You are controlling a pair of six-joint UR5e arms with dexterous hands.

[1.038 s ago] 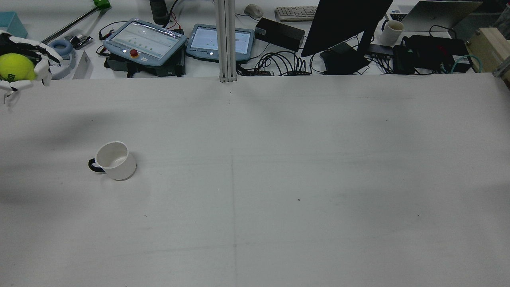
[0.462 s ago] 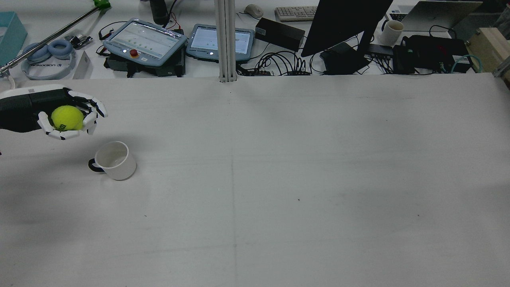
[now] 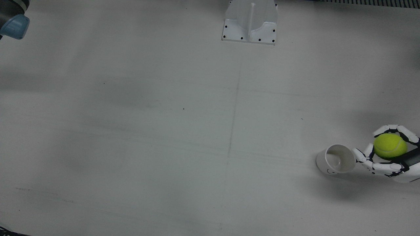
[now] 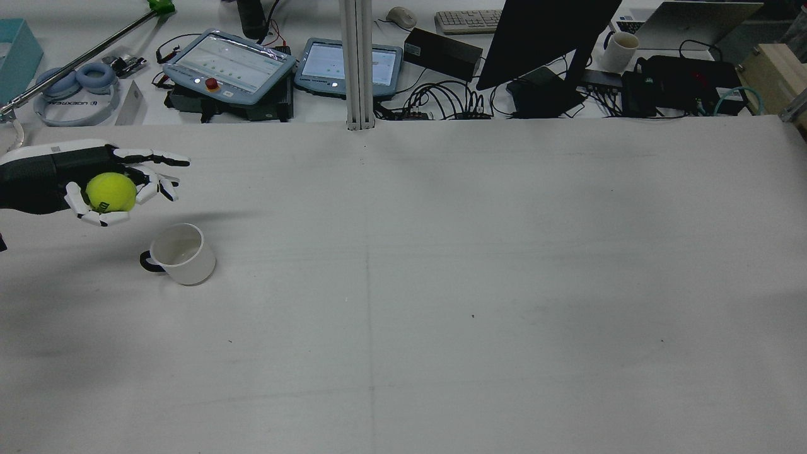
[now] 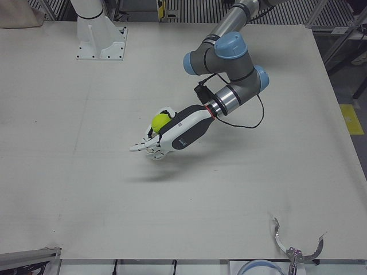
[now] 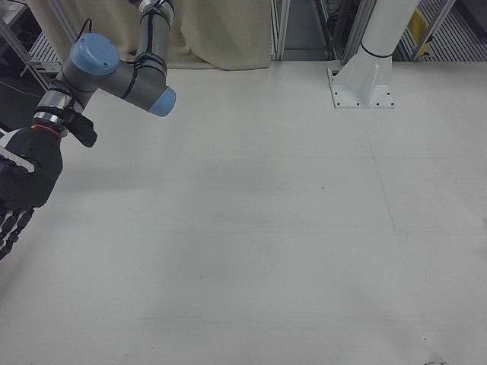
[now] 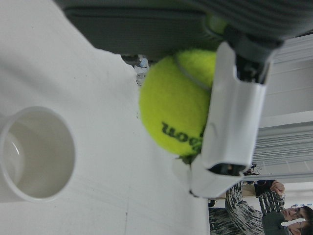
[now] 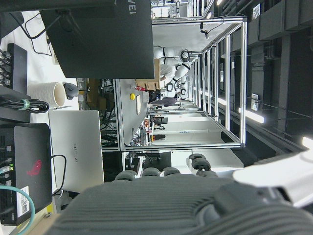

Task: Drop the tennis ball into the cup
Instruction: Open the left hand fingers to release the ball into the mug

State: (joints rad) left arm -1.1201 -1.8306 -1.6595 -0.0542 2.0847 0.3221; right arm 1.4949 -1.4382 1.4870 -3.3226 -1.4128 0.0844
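Change: since half a second ago the left hand [image 4: 113,186] barely travels in the rear view; its upper fingers [image 4: 157,157] now stretch out straight toward 3 o'clock, where they curled over the ball before, and the ball sits a touch lower.
Cup: the white cup [image 4: 181,253] has not shifted; it stands upright on the table [image 4: 441,284] with its dark handle toward 9 o'clock in the rear view, mouth open and nothing inside.
Tennis ball: the tennis ball [image 4: 111,192] rests in the left hand, cradled from below and by one finger at its side, above the table and toward 10 o'clock from the cup.
Offset: in the front view the ball [image 3: 389,145] lies at about 3 o'clock of the cup [image 3: 336,159], beside the rim, not over the mouth.
Left hand: loosening, still carrying the ball.
Meaning: the release seems to be starting early; a drop from here would likely miss, so the hand should first come over the mouth.
Right hand: the right hand [image 6: 19,190] hangs at the far side, carrying nothing visible; its finger spread cannot be told.
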